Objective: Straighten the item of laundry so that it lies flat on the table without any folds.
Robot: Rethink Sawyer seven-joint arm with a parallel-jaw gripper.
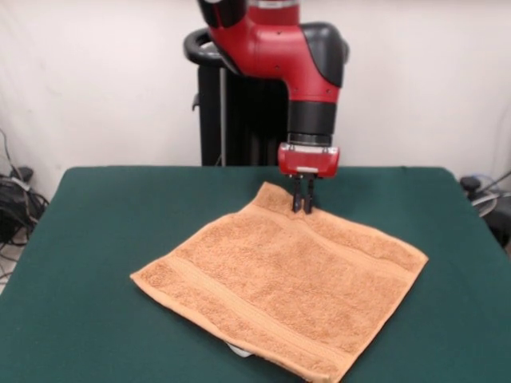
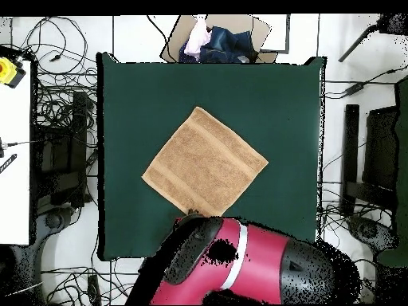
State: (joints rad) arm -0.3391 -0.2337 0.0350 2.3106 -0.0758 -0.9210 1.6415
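One small square orange-tan terry towel [image 1: 281, 281] lies spread on the one large rectangular table with a dark green felt-like top [image 1: 96, 239], turned like a diamond so its corners point toward the table's edges. In the front view it sits a little toward 4 o'clock of the table's middle, with two woven border bands running across it and one small white label [image 1: 239, 349] peeking out under its edge at 6 o'clock. Its surface looks mostly flat, with the cloth pulled up into wrinkles under the gripper. The one red and black arm [image 1: 279, 40] reaches down from 12 o'clock, and its gripper [image 1: 303, 199] stands upright at the towel's far corner, the two dark fingers [image 1: 308, 197] close together with only a thin gap; their tips meet the cloth and pinch it. In the overhead view the arm covers the towel's corner at 6 o'clock, and one cardboard box of clothing [image 2: 217, 38] sits beyond the table at 12 o'clock.
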